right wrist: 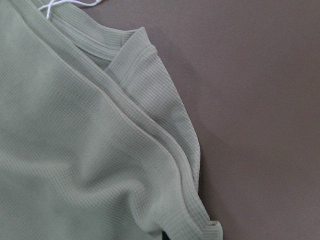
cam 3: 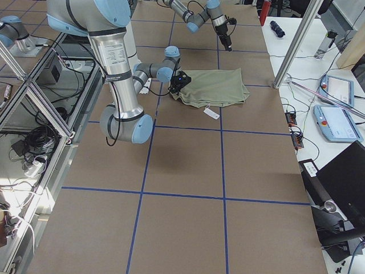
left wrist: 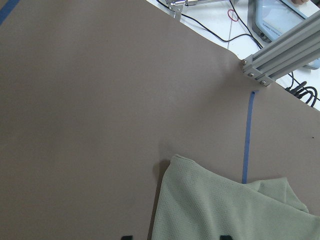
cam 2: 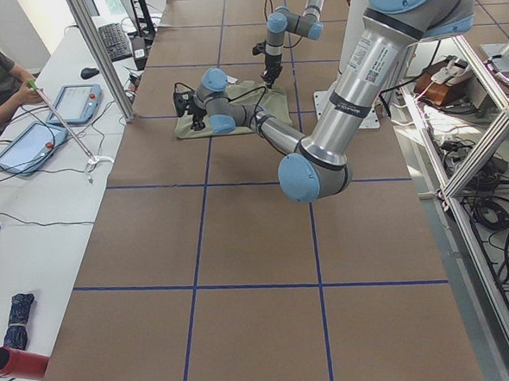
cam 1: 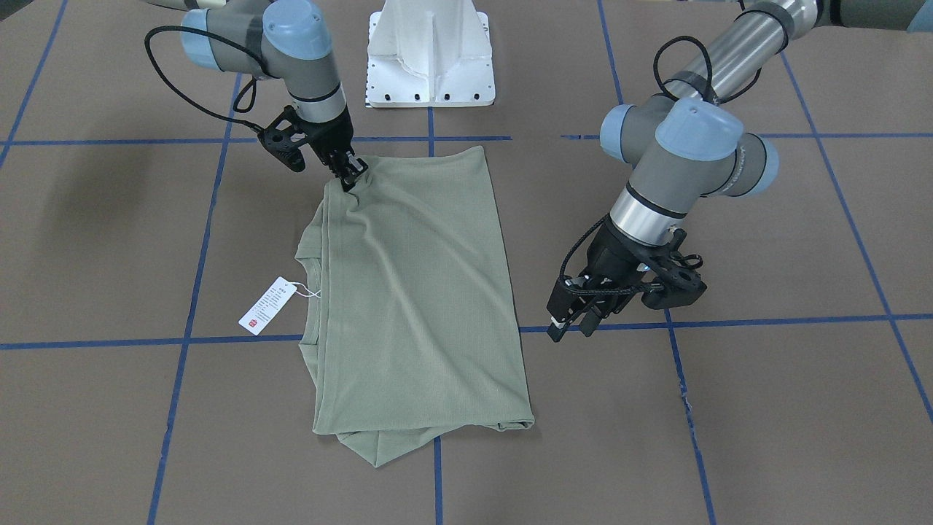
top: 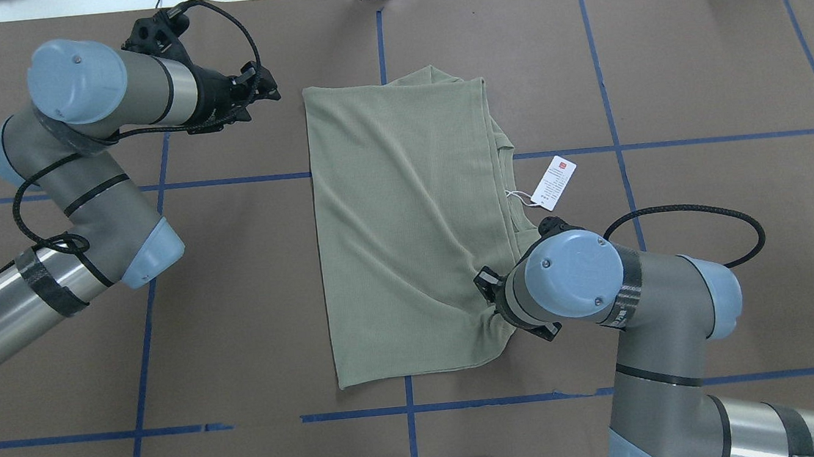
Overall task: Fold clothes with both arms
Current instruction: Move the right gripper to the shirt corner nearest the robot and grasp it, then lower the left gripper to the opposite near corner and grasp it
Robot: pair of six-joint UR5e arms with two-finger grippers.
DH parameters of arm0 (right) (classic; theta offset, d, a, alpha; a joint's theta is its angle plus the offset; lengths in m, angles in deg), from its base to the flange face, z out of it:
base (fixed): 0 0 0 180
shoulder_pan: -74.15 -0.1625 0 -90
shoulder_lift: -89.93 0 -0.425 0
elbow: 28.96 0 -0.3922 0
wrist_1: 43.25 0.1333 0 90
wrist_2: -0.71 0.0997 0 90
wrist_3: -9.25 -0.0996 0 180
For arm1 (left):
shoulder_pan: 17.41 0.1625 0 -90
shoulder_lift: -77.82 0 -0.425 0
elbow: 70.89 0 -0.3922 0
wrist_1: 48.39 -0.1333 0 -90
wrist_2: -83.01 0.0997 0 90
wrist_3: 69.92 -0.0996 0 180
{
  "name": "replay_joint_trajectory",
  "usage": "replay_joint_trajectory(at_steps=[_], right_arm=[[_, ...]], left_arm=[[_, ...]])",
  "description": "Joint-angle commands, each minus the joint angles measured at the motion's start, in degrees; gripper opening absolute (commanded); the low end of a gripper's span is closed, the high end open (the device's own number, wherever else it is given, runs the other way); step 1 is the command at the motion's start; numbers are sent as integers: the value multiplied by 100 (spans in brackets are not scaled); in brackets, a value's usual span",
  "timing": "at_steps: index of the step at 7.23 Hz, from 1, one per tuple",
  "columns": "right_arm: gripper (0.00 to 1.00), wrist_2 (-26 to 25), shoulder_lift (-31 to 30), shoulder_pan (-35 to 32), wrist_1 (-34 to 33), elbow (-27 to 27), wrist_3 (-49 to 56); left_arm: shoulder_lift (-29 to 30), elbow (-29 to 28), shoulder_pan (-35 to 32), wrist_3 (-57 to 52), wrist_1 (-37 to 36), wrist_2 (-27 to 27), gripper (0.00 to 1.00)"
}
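A sage-green long-sleeve knit shirt [cam 1: 423, 292], folded into a long rectangle, is laid flat on the brown paper-covered table [cam 1: 729, 408], directly in front of the white metal pedestal base [cam 1: 430, 58]. Its collar edge is turned to the robot's right, and a white paper hang tag with a red mark [cam 1: 267, 305] is spread on the table just beside that edge.

The black two-finger right gripper [cam 1: 350, 179] is seen at the shirt corner nearest the base. Its jaws are narrowed onto that corner, and the cloth is drawn into creases there.

The black two-finger left gripper [cam 1: 572, 328] is held farther from the base, off the opposite long edge and apart from the cloth. Its jaws are part open with nothing between them. In the left wrist view the far shirt corner is seen ahead of its fingertips [left wrist: 223, 236].
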Motion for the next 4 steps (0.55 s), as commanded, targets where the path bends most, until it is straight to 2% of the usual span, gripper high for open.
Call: replay_joint_trajectory(at_steps=[1, 2, 3, 4], right_arm=[[0, 54, -101, -19, -42, 285, 5], [0, 54, -137, -19, -51, 331, -12], [0, 63, -189, -28, -42, 348, -4], [0, 115, -199, -28, -42, 357, -4]], left_arm=[[-394, 722, 204, 745, -3, -14, 66], [-771, 1327, 701, 1333, -133, 47, 66], [-818, 1925, 1115, 1705, -831, 257, 66], [-818, 2331, 1763, 2004, -1551, 859, 66]])
